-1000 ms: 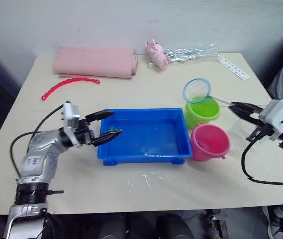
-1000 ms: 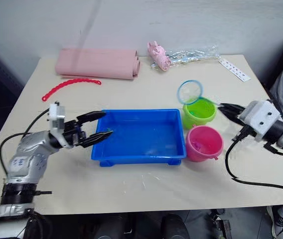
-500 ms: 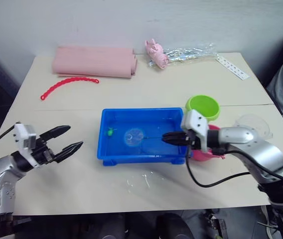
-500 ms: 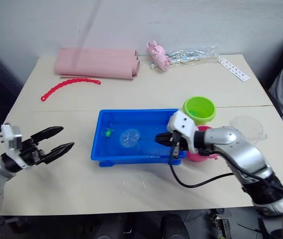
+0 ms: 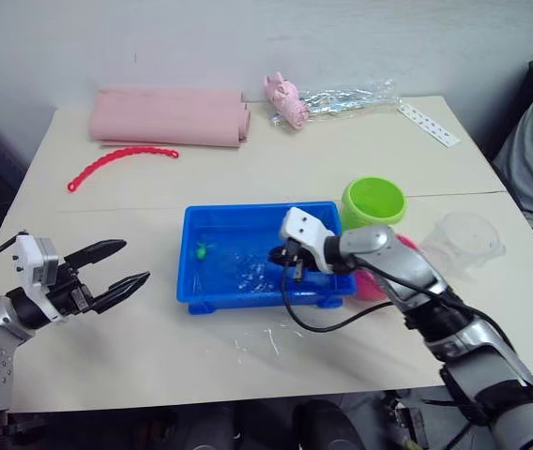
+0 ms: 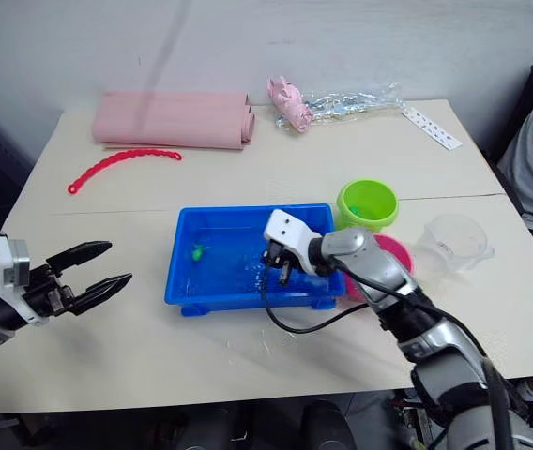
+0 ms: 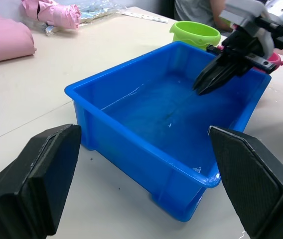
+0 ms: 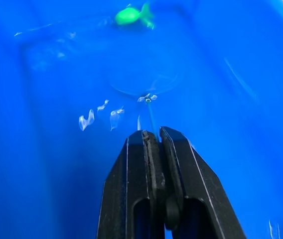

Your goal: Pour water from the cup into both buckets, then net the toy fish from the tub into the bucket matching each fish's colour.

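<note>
Water fills the shallow rectangular bright blue plastic tub (image 5: 259,254), which sits near the middle of the beige desk (image 5: 248,169), slightly toward its front edge. One tiny green plastic fish (image 8: 133,14) lies in the tub's left half, close to the left wall. The right gripper (image 8: 151,137) reaches in over the tub's right rim, its two black fingers pressed together on the thin handle of a small net (image 8: 141,82), whose faint round hoop lies under the water between the fingertips and the fish, not yet touching it.

The lime green round plastic bucket (image 5: 373,203) stands just beyond the tub's right rear corner; the pink round plastic bucket (image 6: 388,255) sits beside the tub's right wall, mostly hidden by the arm. The clear plastic measuring cup (image 5: 465,238) rests near the desk's right edge. The left gripper (image 5: 107,265) hangs spread open and holding nothing, off the tub's left side near the desk's front left.

Judging by its size, the fish is very light, smooth and wet, so it will likely slide off a tilted hoop. The net handle looks thin and springy; a pinch close to the hoop would probably steady the scoop, taken from beneath the fish and lifted level.
</note>
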`<state>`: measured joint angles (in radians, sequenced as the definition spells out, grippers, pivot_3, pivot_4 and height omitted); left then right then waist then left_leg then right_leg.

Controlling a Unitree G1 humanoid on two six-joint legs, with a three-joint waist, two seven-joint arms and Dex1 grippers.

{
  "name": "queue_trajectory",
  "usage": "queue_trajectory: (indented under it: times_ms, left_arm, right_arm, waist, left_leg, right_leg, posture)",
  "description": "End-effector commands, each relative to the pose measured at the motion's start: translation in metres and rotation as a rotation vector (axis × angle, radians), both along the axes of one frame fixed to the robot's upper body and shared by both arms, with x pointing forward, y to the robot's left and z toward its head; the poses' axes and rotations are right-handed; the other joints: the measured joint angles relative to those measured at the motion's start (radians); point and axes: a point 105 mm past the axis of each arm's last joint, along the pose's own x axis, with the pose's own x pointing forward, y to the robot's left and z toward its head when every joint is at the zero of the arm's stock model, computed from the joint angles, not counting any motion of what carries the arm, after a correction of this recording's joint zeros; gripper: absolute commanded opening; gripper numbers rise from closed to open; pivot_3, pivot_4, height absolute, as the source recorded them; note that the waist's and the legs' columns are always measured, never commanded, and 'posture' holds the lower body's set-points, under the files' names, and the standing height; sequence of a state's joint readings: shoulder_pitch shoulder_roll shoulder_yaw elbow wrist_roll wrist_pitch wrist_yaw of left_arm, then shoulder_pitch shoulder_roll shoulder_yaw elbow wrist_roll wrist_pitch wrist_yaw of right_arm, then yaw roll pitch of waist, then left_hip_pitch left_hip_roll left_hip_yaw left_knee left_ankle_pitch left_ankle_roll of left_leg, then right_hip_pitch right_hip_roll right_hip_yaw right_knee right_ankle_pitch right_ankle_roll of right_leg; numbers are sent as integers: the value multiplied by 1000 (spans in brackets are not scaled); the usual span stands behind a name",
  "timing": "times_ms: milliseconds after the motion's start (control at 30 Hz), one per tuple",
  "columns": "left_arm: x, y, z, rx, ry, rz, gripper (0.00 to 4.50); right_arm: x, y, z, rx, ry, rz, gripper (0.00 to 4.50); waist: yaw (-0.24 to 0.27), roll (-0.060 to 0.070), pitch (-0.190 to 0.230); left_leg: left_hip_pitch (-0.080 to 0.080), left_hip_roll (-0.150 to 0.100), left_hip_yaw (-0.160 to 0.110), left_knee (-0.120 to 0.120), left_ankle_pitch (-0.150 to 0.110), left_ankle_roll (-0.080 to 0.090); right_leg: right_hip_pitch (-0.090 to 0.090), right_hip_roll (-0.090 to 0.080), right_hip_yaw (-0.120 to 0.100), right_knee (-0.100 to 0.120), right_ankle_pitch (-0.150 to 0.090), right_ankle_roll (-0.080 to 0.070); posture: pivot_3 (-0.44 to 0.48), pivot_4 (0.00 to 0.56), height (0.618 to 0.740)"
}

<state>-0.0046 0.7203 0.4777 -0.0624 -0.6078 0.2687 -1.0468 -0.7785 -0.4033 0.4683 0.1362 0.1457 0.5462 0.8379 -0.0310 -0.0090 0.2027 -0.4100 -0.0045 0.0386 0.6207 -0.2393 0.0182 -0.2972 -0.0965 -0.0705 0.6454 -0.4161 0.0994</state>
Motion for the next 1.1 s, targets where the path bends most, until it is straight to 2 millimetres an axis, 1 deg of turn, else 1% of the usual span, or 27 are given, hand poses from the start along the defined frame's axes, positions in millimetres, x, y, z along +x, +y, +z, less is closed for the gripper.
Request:
queue_trajectory:
  times_ms: [33, 67, 233, 333, 567, 833, 1100]
  left_arm:
    - [1, 1, 8, 18, -26, -12, 4467]
    - [2, 1, 8, 19, -26, -13, 4467]
    - [6, 4, 9, 18, -23, -9, 4467]
    - [8, 4, 8, 17, -22, -9, 4467]
    - [11, 1, 6, 15, -19, -21, 4467]
    - [13, -3, 5, 10, -24, -36, 4467]
    - [20, -19, 8, -1, -49, -98, 4467]
  right_arm:
    - [2, 9, 11, 57, -39, 20, 0]
    - [2, 9, 11, 67, -41, 17, 0]
    - [-9, 10, 21, 146, -44, 79, 0]
    - [-12, 9, 25, 170, -70, 89, 0]
    - [-17, 0, 27, 188, -77, 81, 0]
    - [-26, -25, 36, 226, -85, 63, 0]
    - [-37, -67, 47, 218, -131, 16, 0]
  waist:
    - [0, 0, 0]
    - [0, 0, 0]
    - [-1, 0, 0]
    - [0, 0, 0]
    - [1, 0, 0]
    - [3, -1, 0]
    - [4, -1, 0]
  left_leg:
    - [-1, 0, 0, 0, 0, 0]
    - [-2, 0, 0, 0, 0, 0]
    - [-6, 0, 1, 1, 1, 0]
    - [-9, 0, 1, 1, 2, 0]
    - [-10, 0, 1, 2, 2, 0]
    - [-10, 0, 1, 3, 2, 0]
    - [-11, 0, 1, 3, 2, 0]
  right_leg:
    - [-1, 0, 0, 0, 0, 0]
    - [-2, 0, 0, 1, 0, 0]
    - [-7, 0, 0, 2, 0, 0]
    - [-10, 0, 0, 3, 0, 0]
    - [-10, 0, 0, 3, 0, 0]
    - [-10, 0, 0, 3, 0, 0]
    - [-10, 0, 0, 3, 0, 0]
  posture:
    - [0, 150, 740]
    - [0, 150, 740]
    - [0, 150, 740]
    - [0, 150, 740]
    - [0, 150, 740]
    - [0, 150, 740]
    - [0, 150, 740]
